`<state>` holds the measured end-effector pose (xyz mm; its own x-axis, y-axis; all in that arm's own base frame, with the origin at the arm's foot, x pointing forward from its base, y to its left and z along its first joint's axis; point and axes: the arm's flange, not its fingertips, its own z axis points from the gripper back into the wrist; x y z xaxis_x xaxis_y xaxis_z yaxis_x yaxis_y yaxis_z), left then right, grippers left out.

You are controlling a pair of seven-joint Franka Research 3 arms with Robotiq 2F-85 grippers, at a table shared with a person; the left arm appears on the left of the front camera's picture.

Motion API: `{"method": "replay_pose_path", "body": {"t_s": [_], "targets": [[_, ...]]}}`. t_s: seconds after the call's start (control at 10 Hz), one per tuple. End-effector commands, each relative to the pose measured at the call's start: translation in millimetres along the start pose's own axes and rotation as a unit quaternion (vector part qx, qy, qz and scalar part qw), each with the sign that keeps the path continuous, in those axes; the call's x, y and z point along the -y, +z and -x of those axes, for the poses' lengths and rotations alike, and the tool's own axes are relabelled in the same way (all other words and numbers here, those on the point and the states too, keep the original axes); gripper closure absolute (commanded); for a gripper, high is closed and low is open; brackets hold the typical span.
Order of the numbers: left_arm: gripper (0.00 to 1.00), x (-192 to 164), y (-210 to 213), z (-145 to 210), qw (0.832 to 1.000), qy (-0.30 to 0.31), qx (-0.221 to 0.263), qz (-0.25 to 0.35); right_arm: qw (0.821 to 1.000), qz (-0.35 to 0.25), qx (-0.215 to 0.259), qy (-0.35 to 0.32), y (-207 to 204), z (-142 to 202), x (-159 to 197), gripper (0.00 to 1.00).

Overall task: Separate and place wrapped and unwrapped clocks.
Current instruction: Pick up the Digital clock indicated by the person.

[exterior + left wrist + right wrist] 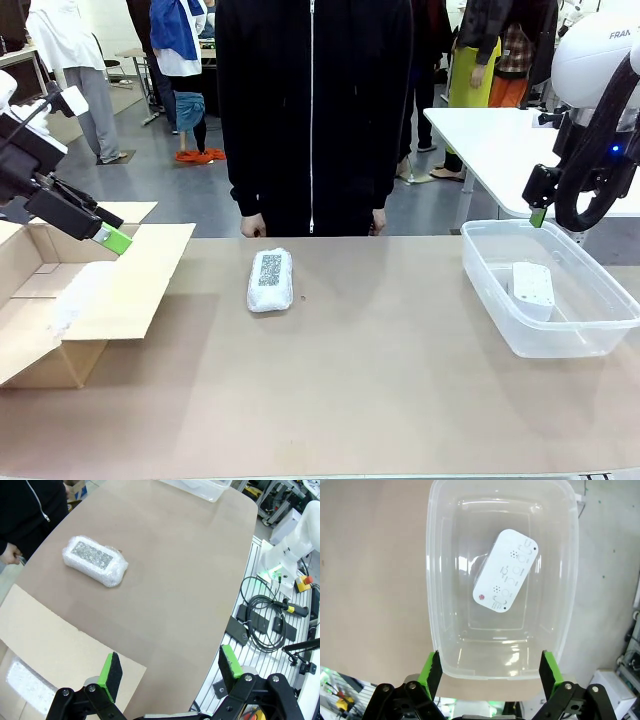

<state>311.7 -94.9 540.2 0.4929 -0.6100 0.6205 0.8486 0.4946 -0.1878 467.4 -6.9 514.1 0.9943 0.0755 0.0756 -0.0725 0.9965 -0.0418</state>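
The left gripper is wide open and holds nothing. It hangs over the flap of the cardboard box, and one wrapped bundle lies inside that box. The right gripper is wide open and empty too, above the clear tub. The bare white clock lies in the tub.

A second wrapped bundle sits alone in the middle of the table, near the person's hand. I think it goes to the box next. The wrap looks puffy and slippery, so it could slide out of a loose pinch. The box flap sticks out, so the arm could bump it. The person's hands are close, so a fast reach could hit them.
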Motion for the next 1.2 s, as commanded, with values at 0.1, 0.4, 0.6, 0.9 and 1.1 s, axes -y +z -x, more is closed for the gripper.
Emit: {"method": "replay_pose_path", "body": {"t_s": [0.1,0.4,0.6,0.9,1.1], "targets": [[0.0,1.2,0.3,0.0,1.0,0.003,0.005,0.006,1.0,0.004,0.0,0.005,1.1,0.6,-0.2,0.0],[0.0,1.2,0.3,0.0,1.0,0.003,0.005,0.006,1.0,0.004,0.0,0.005,1.1,0.6,-0.2,0.0],[0.0,1.2,0.3,0.0,1.0,0.003,0.005,0.006,1.0,0.0,0.0,0.0,0.0,0.0,0.0,0.0],[0.0,1.2,0.3,0.0,1.0,0.003,0.005,0.006,0.983,-0.124,0.046,0.129,-7.1,11.0,-78.0,0.0],[0.0,1.2,0.3,0.0,1.0,0.003,0.005,0.006,0.959,-0.163,0.067,0.222,-6.2,30.2,-118.7,0.0]]}}
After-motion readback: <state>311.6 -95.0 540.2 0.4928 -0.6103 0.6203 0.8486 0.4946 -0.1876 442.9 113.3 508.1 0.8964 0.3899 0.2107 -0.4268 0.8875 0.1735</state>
